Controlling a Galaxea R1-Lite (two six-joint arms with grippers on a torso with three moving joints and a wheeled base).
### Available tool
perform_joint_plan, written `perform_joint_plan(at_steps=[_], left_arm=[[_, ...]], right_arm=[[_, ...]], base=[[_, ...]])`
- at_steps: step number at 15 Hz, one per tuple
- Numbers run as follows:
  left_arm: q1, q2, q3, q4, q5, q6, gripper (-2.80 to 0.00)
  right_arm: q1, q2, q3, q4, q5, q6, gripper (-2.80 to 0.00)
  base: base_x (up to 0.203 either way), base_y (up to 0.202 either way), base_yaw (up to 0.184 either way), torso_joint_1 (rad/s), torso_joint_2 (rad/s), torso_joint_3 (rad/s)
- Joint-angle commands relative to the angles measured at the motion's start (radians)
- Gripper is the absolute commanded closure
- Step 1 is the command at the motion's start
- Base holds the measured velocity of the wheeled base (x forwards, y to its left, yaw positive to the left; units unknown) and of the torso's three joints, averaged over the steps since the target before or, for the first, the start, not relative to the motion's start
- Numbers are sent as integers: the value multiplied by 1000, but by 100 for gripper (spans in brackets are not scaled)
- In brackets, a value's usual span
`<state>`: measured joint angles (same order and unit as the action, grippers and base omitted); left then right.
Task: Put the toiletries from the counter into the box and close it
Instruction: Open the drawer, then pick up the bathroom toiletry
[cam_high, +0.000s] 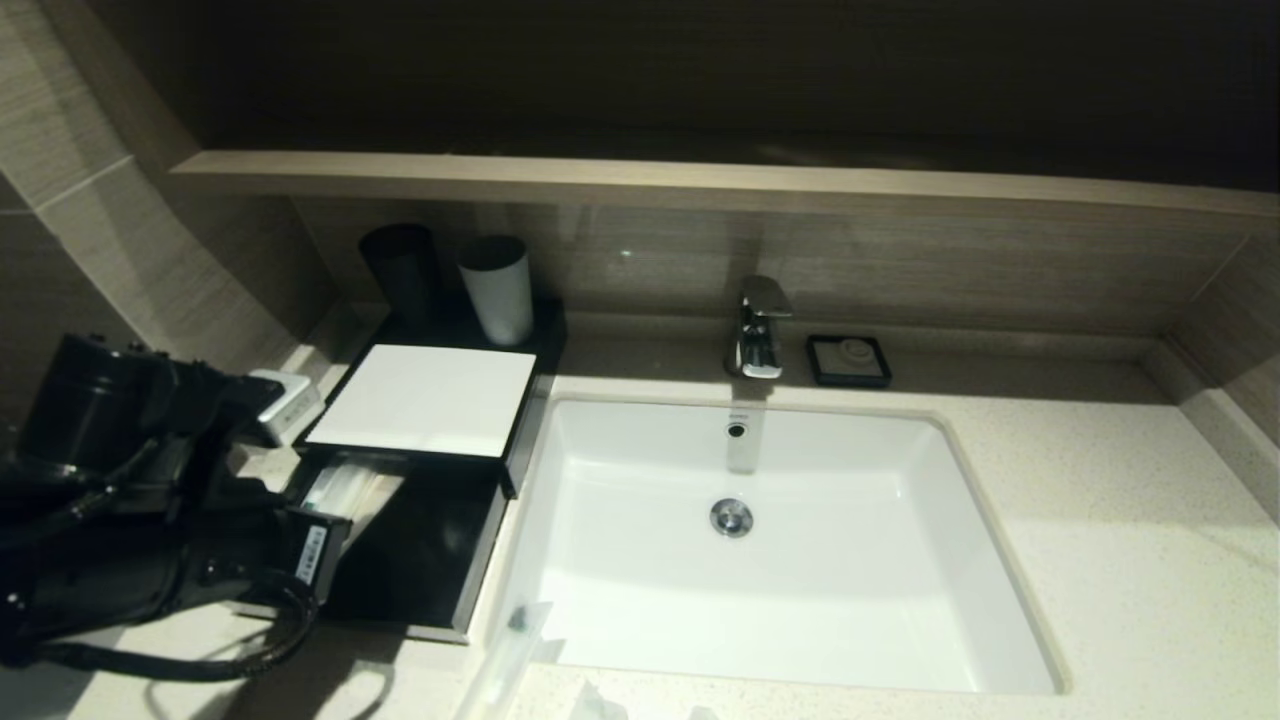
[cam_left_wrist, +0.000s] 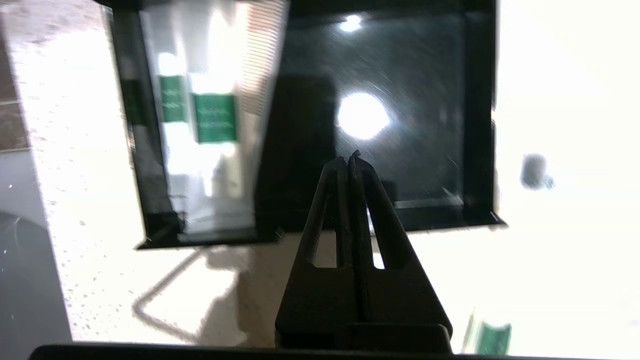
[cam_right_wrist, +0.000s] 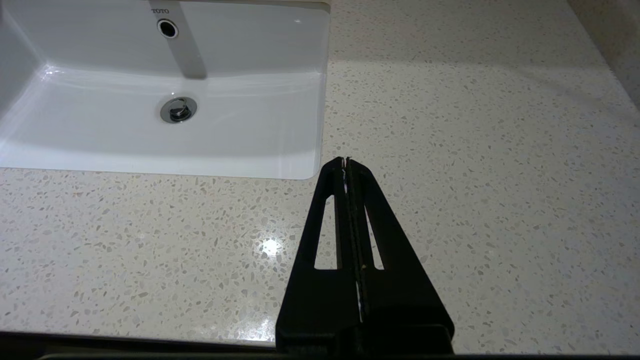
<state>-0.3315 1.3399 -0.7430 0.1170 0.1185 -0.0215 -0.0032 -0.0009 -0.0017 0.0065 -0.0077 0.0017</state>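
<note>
The black box (cam_high: 420, 400) with a white top panel stands at the counter's (cam_high: 1130, 560) left. Its front drawer (cam_high: 430, 550) is pulled out. White and clear packets with green print (cam_high: 345, 488) lie in the drawer's left part, and show in the left wrist view (cam_left_wrist: 200, 115). My left gripper (cam_left_wrist: 348, 160) is shut and empty, hovering over the drawer's front edge (cam_left_wrist: 440, 217). A long slim clear packet (cam_high: 508, 655) and other packets (cam_high: 595, 703) lie on the counter at the sink's front left. One green-printed packet (cam_left_wrist: 492, 337) shows by the left gripper. My right gripper (cam_right_wrist: 346, 161) is shut and empty over bare counter (cam_right_wrist: 475, 150).
A white sink basin (cam_high: 850, 610) with a faucet (cam_high: 758, 325) fills the middle. A black cup (cam_high: 400, 265) and a white cup (cam_high: 497, 285) stand on the back of the box. A small black soap dish (cam_high: 849, 360) sits right of the faucet. A wood-grain ledge (cam_high: 700, 185) runs above.
</note>
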Motion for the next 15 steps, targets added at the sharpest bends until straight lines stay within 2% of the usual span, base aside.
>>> perform_joint_plan(at_steps=[1,5,7,10,15], left_arm=[[-62,-61,1,29,0,1,0],[-184,-122,-20,93,-1,1,0],[-245,-135,-47,178,-2,-1,0],[-267,-168,-49,263,1,6,0],[-268,-162,-53,273,2,50,0]], right_arm=[[0,-1,0,1,0,0,0],[0,-1,0,1,0,0,0],[0,-1,0,0,0,0,0],[0,-1,0,1,0,0,0],[0,-1,0,0,0,0,0]], base=[[0,0,0,0,0,0],[0,0,0,0,0,0],[0,0,0,0,0,0],[0,0,0,0,0,0],[0,0,0,0,0,0]])
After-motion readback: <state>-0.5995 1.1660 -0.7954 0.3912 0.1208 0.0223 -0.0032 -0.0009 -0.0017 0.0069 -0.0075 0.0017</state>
